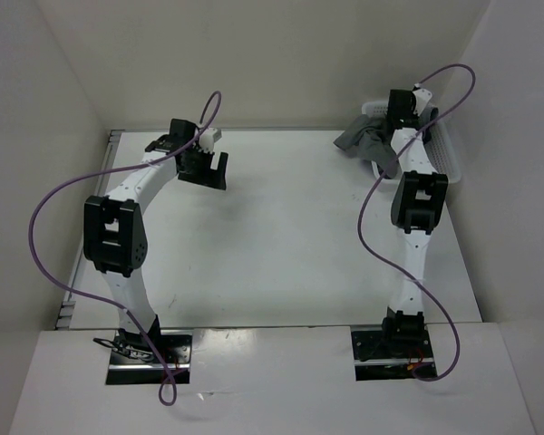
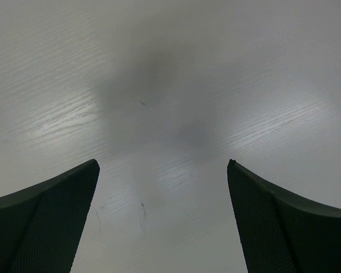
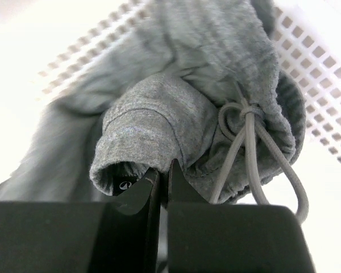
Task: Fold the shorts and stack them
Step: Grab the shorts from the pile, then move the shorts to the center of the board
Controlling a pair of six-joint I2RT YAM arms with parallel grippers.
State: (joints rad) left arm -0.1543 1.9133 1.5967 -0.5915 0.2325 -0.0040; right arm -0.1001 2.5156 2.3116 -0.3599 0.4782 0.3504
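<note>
The grey shorts [image 1: 361, 138] lie bunched at the back right, hanging over the rim of the white mesh basket [image 1: 446, 152]. My right gripper [image 1: 401, 111] is down on them. In the right wrist view the right gripper [image 3: 163, 169] is shut on a fold of the shorts [image 3: 159, 116] at the gathered waistband, and the knotted grey drawstring [image 3: 247, 136] hangs just to its right. My left gripper [image 1: 204, 172] hovers over the bare table at the back left. It is open, and the left gripper [image 2: 163, 170] has nothing between its fingers.
The white mesh basket [image 3: 315, 54] stands against the right wall behind the shorts. White walls close the table at the back, left and right. Purple cables loop off both arms. Faint scuff marks [image 2: 142, 209] show on the tabletop under the left gripper.
</note>
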